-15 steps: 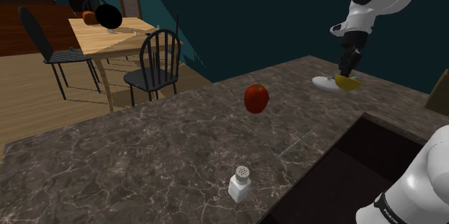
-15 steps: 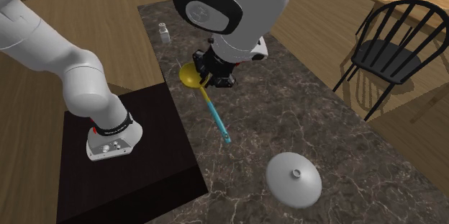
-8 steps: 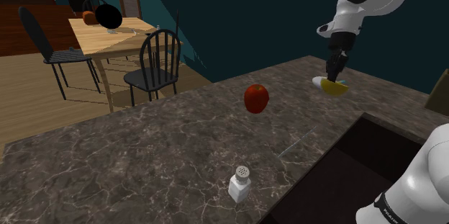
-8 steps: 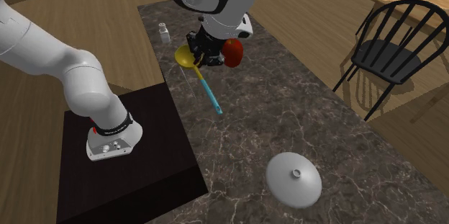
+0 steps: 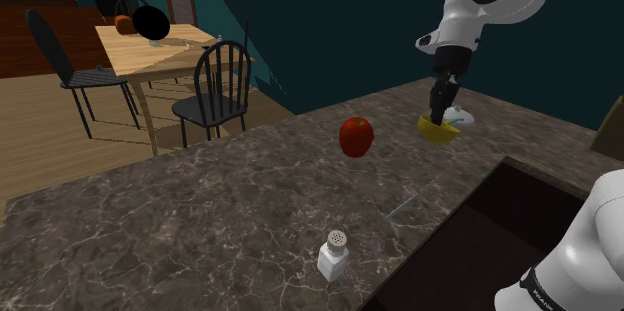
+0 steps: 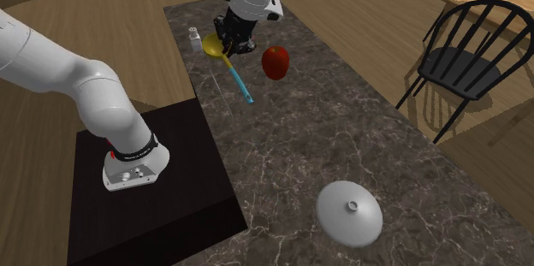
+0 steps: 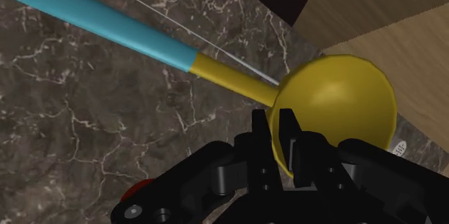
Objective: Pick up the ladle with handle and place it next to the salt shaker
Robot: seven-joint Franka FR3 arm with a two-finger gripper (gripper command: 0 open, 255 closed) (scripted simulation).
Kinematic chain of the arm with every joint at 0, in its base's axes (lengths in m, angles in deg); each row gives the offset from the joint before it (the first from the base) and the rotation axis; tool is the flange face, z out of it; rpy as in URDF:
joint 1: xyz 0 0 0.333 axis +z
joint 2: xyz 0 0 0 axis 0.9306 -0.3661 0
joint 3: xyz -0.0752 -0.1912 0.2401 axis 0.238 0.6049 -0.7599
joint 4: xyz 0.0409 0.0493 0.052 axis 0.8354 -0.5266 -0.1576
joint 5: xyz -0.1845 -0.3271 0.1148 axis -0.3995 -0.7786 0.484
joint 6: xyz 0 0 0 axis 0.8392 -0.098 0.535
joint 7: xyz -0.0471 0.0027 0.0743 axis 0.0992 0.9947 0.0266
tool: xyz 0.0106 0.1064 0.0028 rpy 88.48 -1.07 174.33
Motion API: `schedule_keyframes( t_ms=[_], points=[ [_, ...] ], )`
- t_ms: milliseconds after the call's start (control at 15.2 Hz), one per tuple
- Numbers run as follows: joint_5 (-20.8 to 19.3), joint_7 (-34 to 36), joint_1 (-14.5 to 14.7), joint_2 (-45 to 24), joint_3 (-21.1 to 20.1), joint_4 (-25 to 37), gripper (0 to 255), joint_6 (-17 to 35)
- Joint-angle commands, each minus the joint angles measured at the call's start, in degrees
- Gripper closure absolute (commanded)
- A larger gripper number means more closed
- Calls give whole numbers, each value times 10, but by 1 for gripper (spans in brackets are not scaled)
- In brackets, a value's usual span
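The ladle has a yellow bowl (image 5: 440,130) and a blue handle (image 6: 243,90). It hangs above the dark marble counter (image 5: 200,219). My gripper (image 5: 438,109) is shut on the rim of the yellow bowl (image 7: 345,104), and the blue handle (image 7: 101,17) sticks out away from it. In the second exterior view the ladle only looks close to the white salt shaker (image 6: 196,38). In the shoulder view the salt shaker (image 5: 334,255) stands upright near the counter's front edge, well left of and nearer than the ladle.
A red tomato-like fruit (image 5: 356,136) (image 6: 275,62) sits on the counter close to the ladle. A grey lid (image 6: 349,213) lies farther along the counter. The dark stand (image 6: 171,221) borders the counter. A wooden table (image 5: 160,49) and black chairs (image 5: 215,94) stand beyond.
The arm has carried the ladle toward the shoulder view's left, away from the lid toward the salt shaker. The grip has stayed shut.
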Motion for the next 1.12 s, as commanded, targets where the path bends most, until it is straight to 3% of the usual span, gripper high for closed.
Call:
schedule_keyframes(
  t_ms=[0, 528, 1056],
  points=[
    [16, 27, 12, 4, -21, -6, 255, 10],
    [81, 121, 63, -22, -98, 1, 255, 64],
    [131, 206, 113, -86, -167, 50, 255, 118]
  ],
)
